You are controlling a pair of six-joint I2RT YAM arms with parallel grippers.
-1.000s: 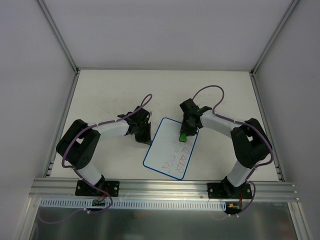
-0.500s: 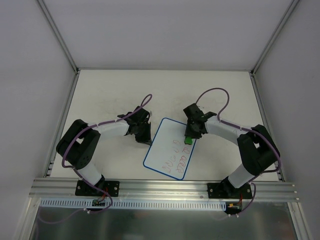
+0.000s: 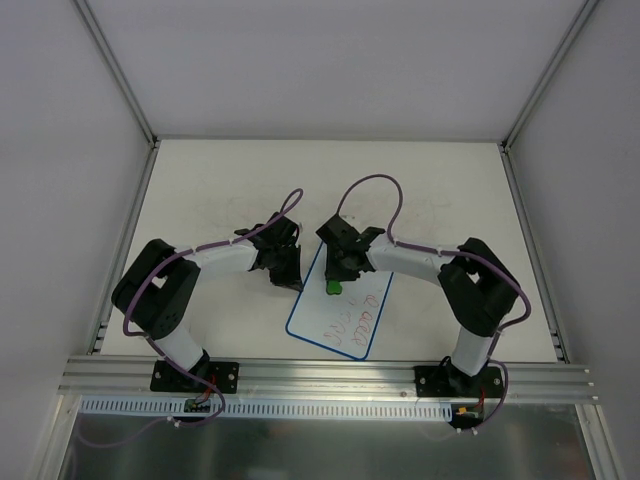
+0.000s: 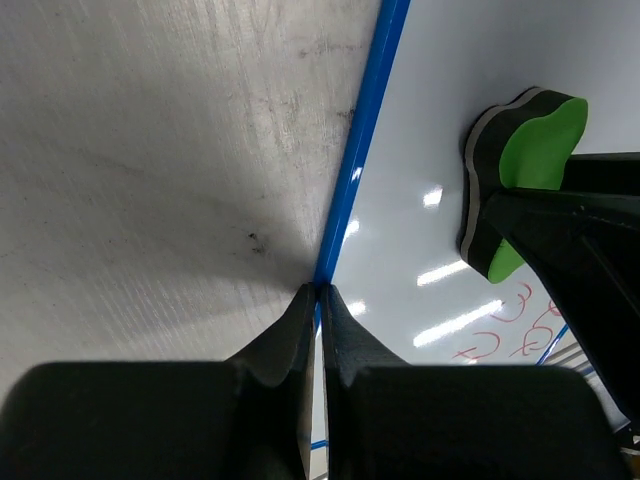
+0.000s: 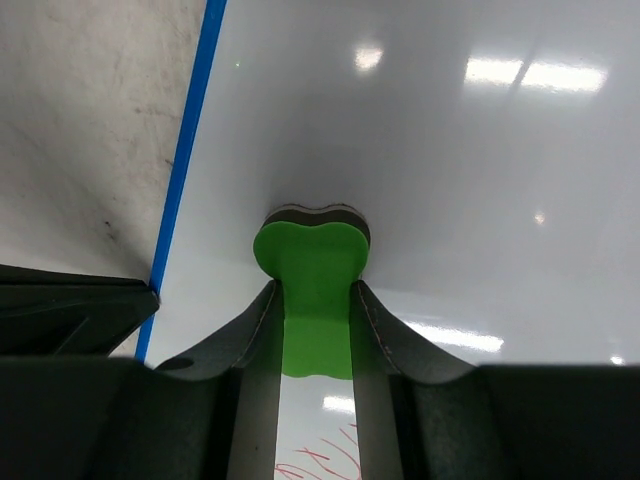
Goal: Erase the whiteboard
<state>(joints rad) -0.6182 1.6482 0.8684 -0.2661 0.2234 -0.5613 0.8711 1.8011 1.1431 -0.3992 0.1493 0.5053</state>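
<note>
- The right claw (image 5: 313,287) is clamped on the green eraser (image 5: 312,245), pressing it flat against the whiteboard (image 5: 450,150) to wipe.
- The left claw (image 4: 318,292), fully closed, seems to pin the board's blue rim, steadying it.
- The board lies mid-way across the table (image 3: 220,180), with red scribbles (image 3: 355,325) left near its front end.

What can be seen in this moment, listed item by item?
whiteboard: one, white with blue rim, table centre, between the arms
scribbles: several, mostly red, board's near part
eraser: one, green with dark pad, on the board's far-left part
table: one, off-white, smudged
rail: one, silver, near edge
walls: three, pale grey, around the table
left arm: one, black and white, left of board
right arm: one, black and white, reaching over board
left fingers: two, black, shut at the blue rim
right fingers: two, black, shut on eraser
</note>
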